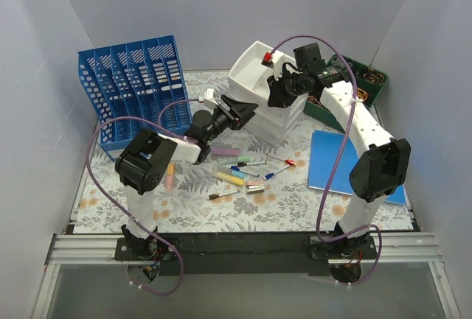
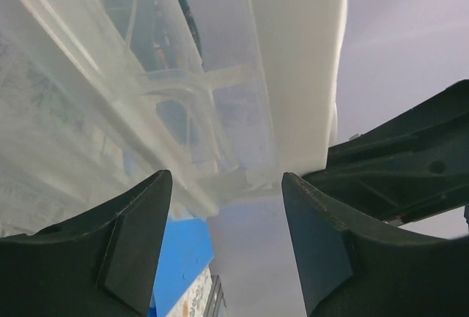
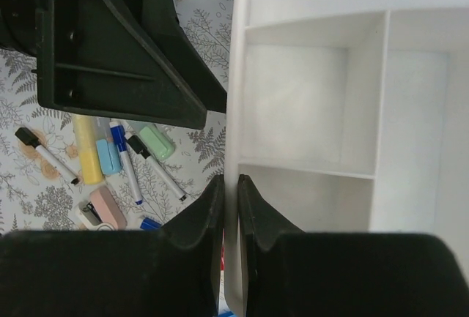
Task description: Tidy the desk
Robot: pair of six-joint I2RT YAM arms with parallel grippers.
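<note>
Your right hand (image 3: pixel 229 185) is pinching the side wall of the white divided tray (image 3: pixel 308 112), which hangs tilted over the back of the fern-print worktop (image 1: pixel 295 201) (just above a white stack (image 1: pixel 279 126)). Your left hand (image 2: pixel 223 214) is spread, with both fingers in front of the white stack and nothing between them. Markers (image 1: pixel 229 178) lie scattered mid-worktop, with a blue notebook (image 1: pixel 328 160) to their right.

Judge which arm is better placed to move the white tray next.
Right, probably. The right gripper is shut on the tray, one finger on each side of its rim. The left gripper is in front of the white stack with jaws open, so it has no hold yet.
</note>
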